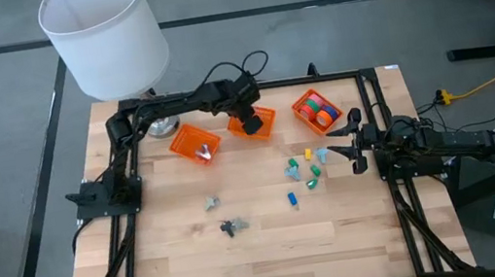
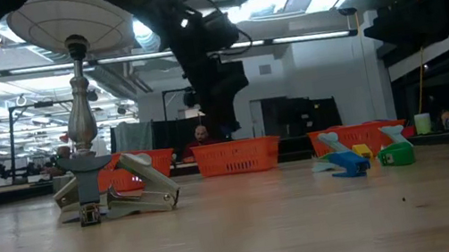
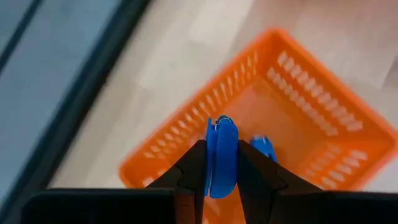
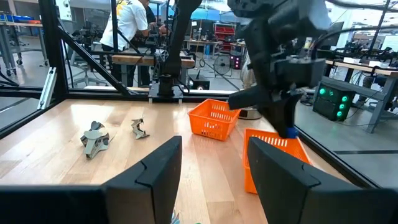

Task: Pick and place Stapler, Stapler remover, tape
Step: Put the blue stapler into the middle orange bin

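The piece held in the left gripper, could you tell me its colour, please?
Blue; the piece shows best in the left wrist view, pinched in the left gripper.

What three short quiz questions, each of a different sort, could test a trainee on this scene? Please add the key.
1. True or false: the left end effector is shut on a blue piece above the middle orange basket.
2. Multiple choice: the tape rolls lie in (A) the left basket, (B) the middle basket, (C) the right basket.
3. Fill in: the right end effector, near the table's right edge, is ____ and holds nothing.

Key: 1 true; 2 C; 3 open.
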